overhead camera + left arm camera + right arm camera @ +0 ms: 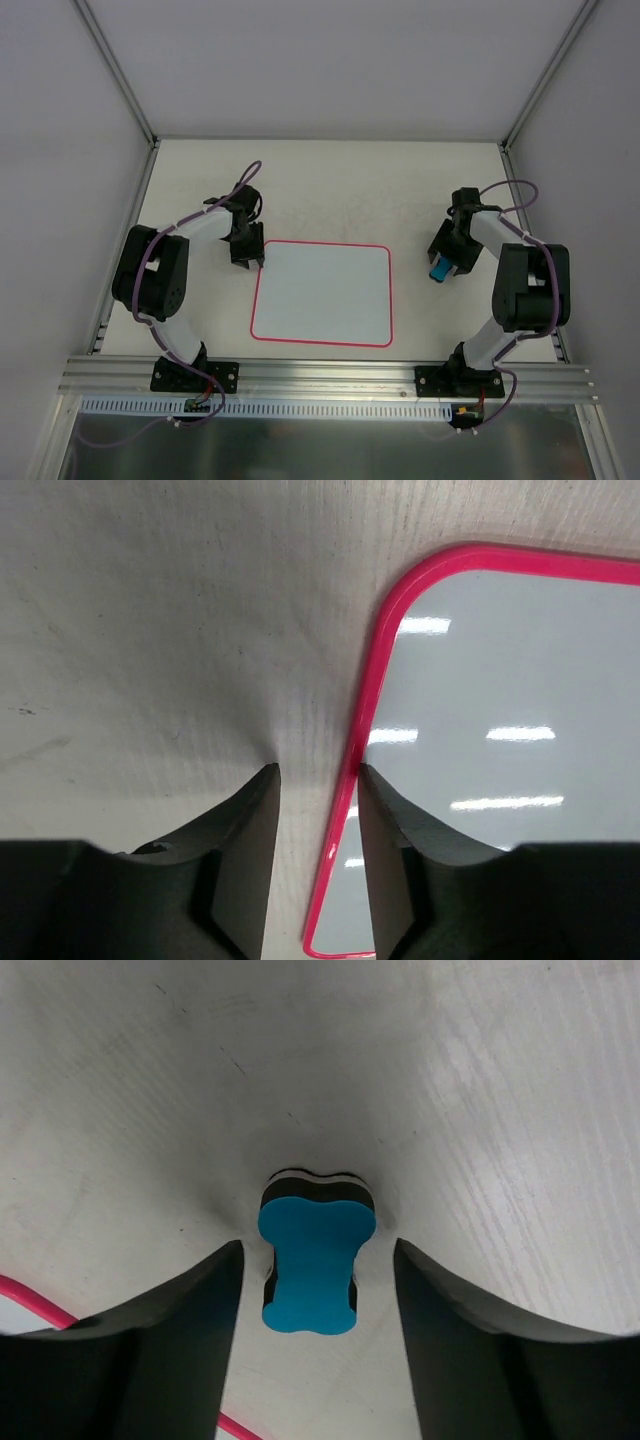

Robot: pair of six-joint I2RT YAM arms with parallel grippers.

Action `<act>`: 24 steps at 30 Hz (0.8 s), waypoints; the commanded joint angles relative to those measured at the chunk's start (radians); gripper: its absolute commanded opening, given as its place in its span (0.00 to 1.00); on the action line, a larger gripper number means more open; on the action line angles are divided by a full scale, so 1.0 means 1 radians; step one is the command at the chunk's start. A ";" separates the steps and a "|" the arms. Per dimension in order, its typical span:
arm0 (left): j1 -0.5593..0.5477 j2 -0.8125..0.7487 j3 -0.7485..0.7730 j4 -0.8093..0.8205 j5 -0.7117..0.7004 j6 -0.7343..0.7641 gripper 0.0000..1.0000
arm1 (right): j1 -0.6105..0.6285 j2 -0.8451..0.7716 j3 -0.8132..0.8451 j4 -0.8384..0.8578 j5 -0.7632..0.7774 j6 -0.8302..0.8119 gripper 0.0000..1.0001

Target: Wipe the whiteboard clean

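Observation:
The whiteboard (320,295), white with a red-pink border, lies flat mid-table and shows no scribbles. My left gripper (247,258) is down at its far left corner. In the left wrist view the gripper (315,770) is slightly open and straddles the board's left border (362,730), with one finger over the table and one over the board (500,680). A small blue eraser (440,269) lies on the table to the right of the board. My right gripper (446,258) is open right over it. In the right wrist view the eraser (315,1265) lies between the open fingers (318,1243), touching neither.
Grey enclosure walls and aluminium posts (125,80) stand at the left, right and back. An aluminium rail (320,375) runs along the near edge by the arm bases. A bit of the board's border (40,1305) shows at the lower left of the right wrist view.

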 commanded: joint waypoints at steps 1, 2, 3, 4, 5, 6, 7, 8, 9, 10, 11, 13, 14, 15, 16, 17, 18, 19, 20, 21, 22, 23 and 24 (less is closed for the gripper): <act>0.002 -0.054 0.020 -0.028 -0.034 -0.012 0.41 | -0.004 -0.038 0.013 -0.025 0.004 -0.016 0.70; 0.000 -0.068 0.023 -0.030 -0.034 -0.014 0.45 | -0.004 -0.058 0.016 -0.029 0.016 -0.022 0.75; 0.000 -0.097 0.036 -0.033 -0.034 -0.014 0.48 | -0.004 -0.075 0.022 -0.051 0.022 -0.026 0.83; 0.000 -0.114 0.043 -0.036 -0.034 -0.014 0.55 | -0.004 -0.118 0.033 -0.062 0.031 -0.042 0.87; 0.000 -0.131 0.051 -0.048 -0.034 -0.014 0.59 | -0.004 -0.139 0.060 -0.072 0.042 -0.054 0.91; 0.000 -0.148 0.077 -0.059 -0.035 -0.009 0.61 | -0.004 -0.164 0.076 -0.091 0.045 -0.071 0.97; 0.000 -0.186 0.091 -0.069 -0.037 -0.006 0.62 | -0.004 -0.190 0.093 -0.097 0.042 -0.091 0.99; 0.000 -0.209 0.108 -0.080 -0.037 -0.003 0.67 | -0.004 -0.243 0.129 -0.098 0.035 -0.133 0.99; 0.000 -0.230 0.138 -0.098 -0.038 0.003 0.71 | -0.004 -0.271 0.151 -0.108 0.031 -0.151 0.99; 0.000 -0.278 0.154 -0.106 -0.066 0.004 0.76 | -0.004 -0.296 0.177 -0.112 0.030 -0.167 0.99; 0.002 -0.301 0.174 -0.112 -0.075 0.010 0.83 | -0.004 -0.348 0.202 -0.115 0.024 -0.195 0.99; 0.002 -0.367 0.230 -0.131 -0.096 0.023 0.90 | -0.004 -0.394 0.283 -0.129 0.027 -0.220 0.99; 0.002 -0.388 0.252 -0.135 -0.121 0.029 0.96 | -0.004 -0.435 0.314 -0.134 0.031 -0.244 0.99; 0.002 -0.407 0.296 -0.140 -0.135 0.047 0.97 | -0.004 -0.455 0.373 -0.144 0.034 -0.252 0.99; 0.002 -0.447 0.316 -0.148 -0.152 0.055 0.98 | -0.004 -0.472 0.403 -0.148 0.039 -0.284 0.99; 0.002 -0.467 0.338 -0.152 -0.196 0.061 0.99 | -0.004 -0.489 0.430 -0.151 0.048 -0.299 0.99; 0.003 -0.509 0.376 -0.154 -0.221 0.079 0.99 | -0.004 -0.523 0.482 -0.155 0.054 -0.334 0.99; 0.002 -0.531 0.394 -0.155 -0.244 0.089 0.99 | -0.004 -0.541 0.505 -0.154 0.054 -0.351 0.99; 0.002 -0.554 0.414 -0.155 -0.270 0.098 0.99 | -0.004 -0.558 0.527 -0.154 0.065 -0.370 0.99; 0.002 -0.574 0.454 -0.155 -0.311 0.121 0.99 | -0.004 -0.575 0.548 -0.155 0.071 -0.385 0.99; 0.002 -0.612 0.476 -0.155 -0.333 0.136 0.99 | -0.004 -0.602 0.588 -0.152 0.076 -0.419 0.99; 0.002 -0.632 0.497 -0.155 -0.353 0.155 0.99 | -0.004 -0.618 0.607 -0.152 0.084 -0.433 0.99; 0.002 -0.663 0.535 -0.155 -0.401 0.188 0.99 | -0.004 -0.629 0.624 -0.152 0.090 -0.450 0.99</act>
